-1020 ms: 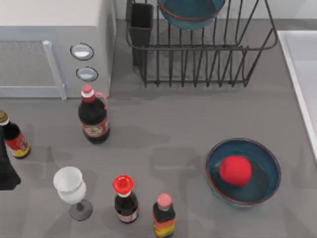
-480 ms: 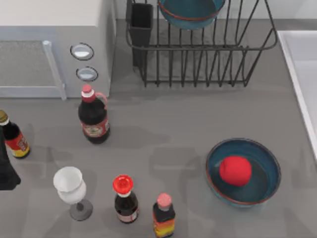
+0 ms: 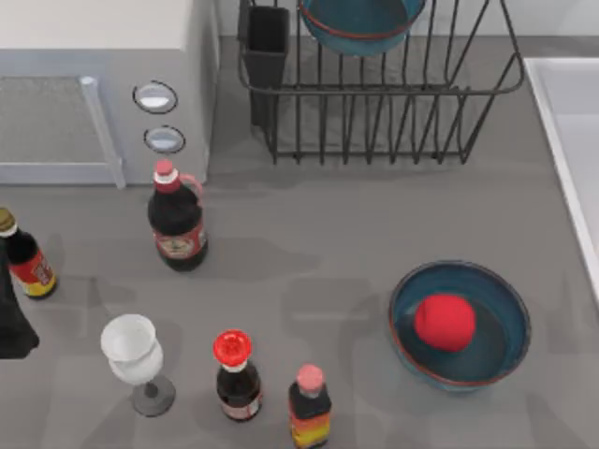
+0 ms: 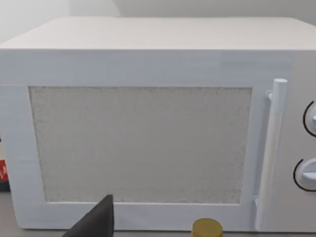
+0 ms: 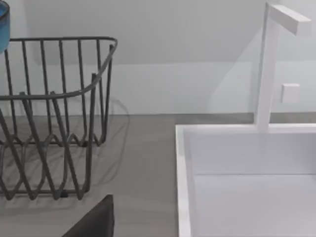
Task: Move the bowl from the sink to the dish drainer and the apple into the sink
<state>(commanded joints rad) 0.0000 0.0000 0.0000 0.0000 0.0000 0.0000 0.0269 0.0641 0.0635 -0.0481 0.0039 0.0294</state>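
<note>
A teal-blue bowl (image 3: 358,23) with a reddish-brown rim sits in the black wire dish drainer (image 3: 393,89) at the back; its edge (image 5: 3,24) also shows in the right wrist view above the drainer (image 5: 59,94). A second, look-alike bowl (image 3: 496,341) stands on the counter at the front right, with the red apple (image 3: 444,321) inside it. The pale sink (image 3: 573,103) lies along the right edge, its basin (image 5: 247,192) bare. My left arm (image 3: 7,323) is parked at the left edge. A dark part of each gripper shows in its own wrist view, the left gripper (image 4: 96,222) and the right gripper (image 5: 96,222).
A white microwave (image 3: 94,84) fills the back left. Bottles (image 3: 176,220) (image 3: 26,257) (image 3: 236,374) (image 3: 308,407) and a white wine glass (image 3: 134,355) stand at the front left. A black cutlery cup (image 3: 267,47) is at the drainer's left corner. A white tap (image 5: 269,64) rises behind the sink.
</note>
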